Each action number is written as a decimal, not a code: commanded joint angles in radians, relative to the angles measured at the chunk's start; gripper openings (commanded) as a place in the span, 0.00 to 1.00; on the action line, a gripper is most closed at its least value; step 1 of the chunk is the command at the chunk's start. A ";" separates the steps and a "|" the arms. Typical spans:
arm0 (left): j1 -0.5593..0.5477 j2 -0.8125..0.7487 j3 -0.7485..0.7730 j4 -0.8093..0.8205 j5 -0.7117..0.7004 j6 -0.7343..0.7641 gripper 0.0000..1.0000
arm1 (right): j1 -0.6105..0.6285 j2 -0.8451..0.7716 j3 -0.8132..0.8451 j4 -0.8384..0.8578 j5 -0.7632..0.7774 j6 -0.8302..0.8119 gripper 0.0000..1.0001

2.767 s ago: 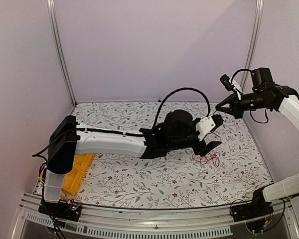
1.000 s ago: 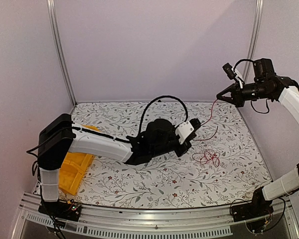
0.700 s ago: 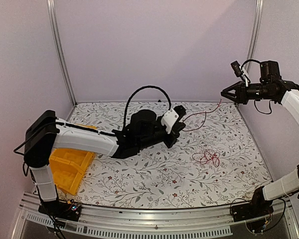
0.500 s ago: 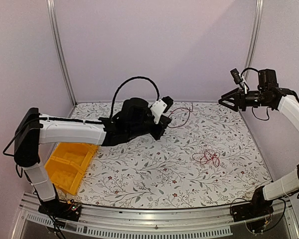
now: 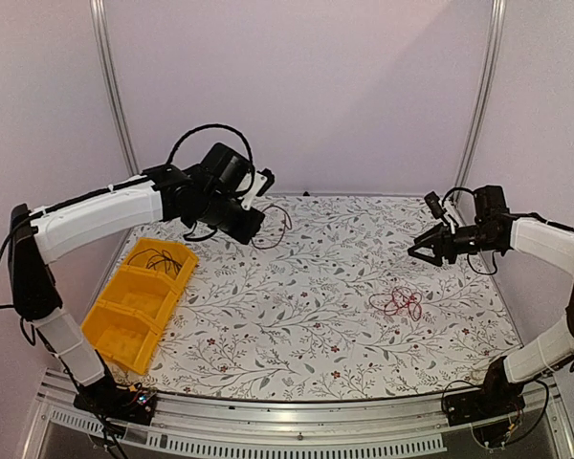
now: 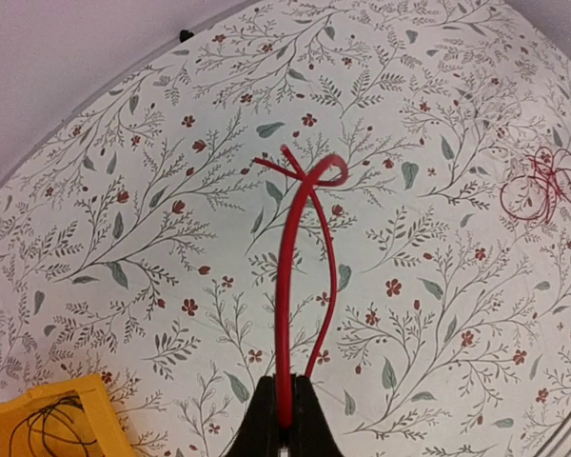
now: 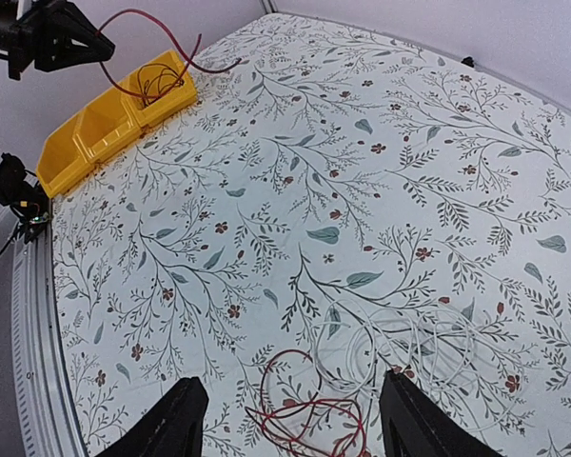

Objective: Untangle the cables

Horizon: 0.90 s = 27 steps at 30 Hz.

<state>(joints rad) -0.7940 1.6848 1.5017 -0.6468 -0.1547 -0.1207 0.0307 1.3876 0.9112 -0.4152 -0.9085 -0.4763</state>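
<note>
1. Top view: the left gripper (image 5: 253, 222) is clamped tight on a single red cable (image 5: 287, 222), held in the air just left of the centre of the table (image 5: 297, 325). The loop sticks out to the right of the jaws.
2. The yellow bin (image 5: 115, 335) sits at the left edge. A black cable (image 5: 153, 260) is coiled in its far compartment. Nothing lies between the bin and the gripper.
3. The right gripper (image 5: 416, 251) has its jaws spread wide and holds nothing. It hangs above and just behind the red tangle (image 5: 397, 304) lying right of centre.
4. Versus earlier frames: the left arm has swung from mid-table to just left of centre. The red cable no longer spans both grippers. The right gripper was pinched on it up high and is now open and lower. The tangle has not moved.
5. Left wrist view: the fingers (image 6: 281, 428) are pressed together on the red cable (image 6: 290, 286), which runs out doubled and ends in a crossed loop. The red tangle (image 6: 542, 186) is well apart at right. A corner of the yellow bin (image 6: 86, 395) shows at lower left with the black cable (image 6: 43, 428) in it.
6. Right wrist view: the right gripper (image 7: 287, 400) is wide open over the red tangle (image 7: 305, 409). Pale wire loops (image 7: 400, 347) lie just beside it and overlap it.
7. Far off in the same view, the left gripper (image 7: 67, 43) holds the red cable (image 7: 152, 57) in front of the yellow bin (image 7: 86, 143).
</note>
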 commanded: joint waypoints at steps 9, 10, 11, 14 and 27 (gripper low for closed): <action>0.182 -0.184 0.052 -0.641 -0.023 -0.461 0.00 | 0.011 0.095 0.042 -0.016 -0.024 -0.077 0.67; 0.205 -0.195 0.041 -0.667 0.012 -0.481 0.00 | 0.020 0.098 0.043 -0.020 -0.021 -0.085 0.67; 0.220 -0.209 0.030 -0.691 0.028 -0.496 0.00 | 0.029 0.100 0.044 -0.027 -0.012 -0.094 0.67; 0.256 -0.259 -0.014 -0.740 0.045 -0.541 0.00 | 0.052 0.106 0.048 -0.037 0.019 -0.113 0.67; 0.560 -0.471 -0.333 -0.740 0.186 -0.623 0.00 | 0.072 0.083 0.039 -0.023 0.004 -0.107 0.67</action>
<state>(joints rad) -0.3088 1.2331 1.2072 -1.3689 0.0441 -0.7033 0.0940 1.4826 0.9283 -0.4332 -0.8928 -0.5674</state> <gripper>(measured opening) 0.028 0.669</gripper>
